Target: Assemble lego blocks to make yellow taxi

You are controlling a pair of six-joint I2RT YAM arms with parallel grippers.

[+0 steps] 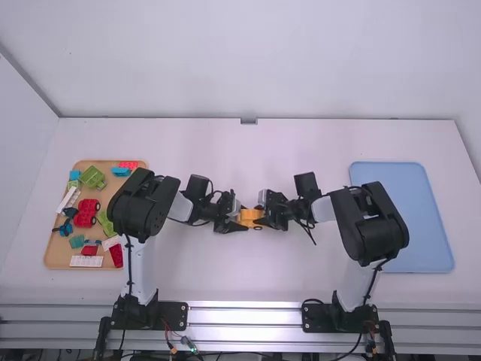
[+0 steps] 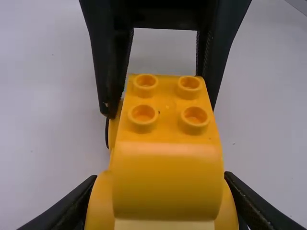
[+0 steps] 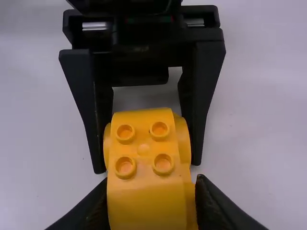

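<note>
High view: left jaws (image 1: 239, 219), right jaws (image 1: 262, 218) parted block-wide, clamped on yellow taxi (image 1: 250, 215).

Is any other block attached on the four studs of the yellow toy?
No, the four studs on the yellow toy are bare.

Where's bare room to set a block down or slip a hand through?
Bare: table between both arms and its far edge, and on the near side, between the arms down to the rail; also the blue tray. Crowded: the wooden tray, and mid-table where left gripper and right gripper hold the car.
</note>
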